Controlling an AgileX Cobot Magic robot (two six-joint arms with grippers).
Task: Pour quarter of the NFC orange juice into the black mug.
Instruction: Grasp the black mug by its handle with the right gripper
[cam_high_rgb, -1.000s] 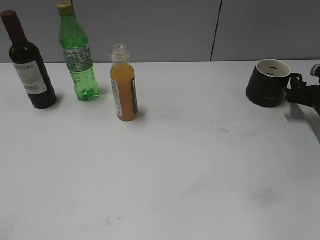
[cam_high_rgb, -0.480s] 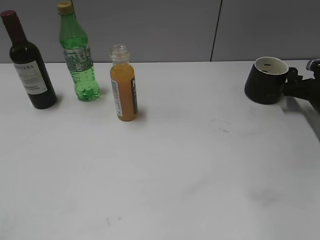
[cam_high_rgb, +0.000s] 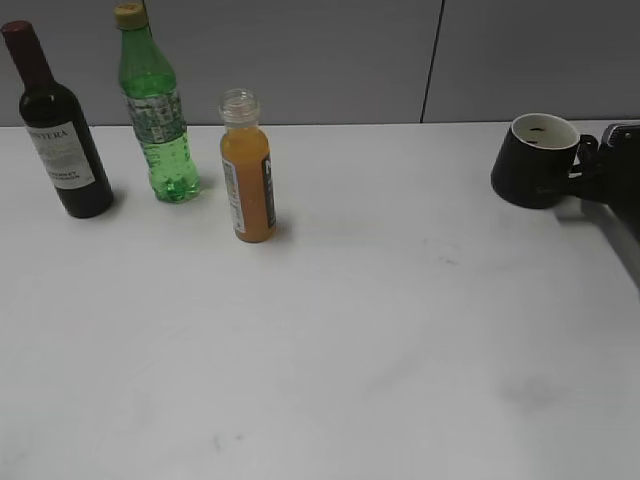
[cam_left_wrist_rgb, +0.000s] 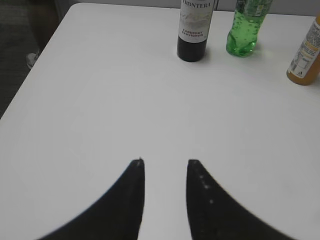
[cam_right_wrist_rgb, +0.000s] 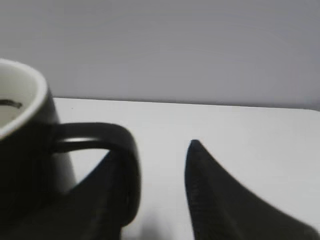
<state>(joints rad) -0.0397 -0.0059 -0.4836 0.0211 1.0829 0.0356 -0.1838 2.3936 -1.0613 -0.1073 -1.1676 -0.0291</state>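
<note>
Exterior view: black mug (cam_high_rgb: 538, 162) at far right tabletop (cam_high_rgb: 380, 340) edge, still resting on the table, its handle between the closing right gripper (cam_high_rgb: 590, 168) fingers. Lift it, carry left w/o slop. NFC orange juice (cam_high_rgb: 247, 168) stands well apart; wine bottle (cam_high_rgb: 55, 125), green bottle (cam_high_rgb: 152, 105) beyond. Path clear. Left gripper (cam_left_wrist_rgb: 165, 167) fingers spread, empty.

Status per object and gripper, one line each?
NFC orange juice: upright, uncapped, near full.
black mug: still rests on the table, slightly tilted, handle in the right gripper.
right gripper: one finger through the mug's handle loop; jaws apart.
left gripper: jaws open, holding nothing, over bare table.
green bottle: upright, yellow cap on.
wine bottle: upright, sealed.
</note>
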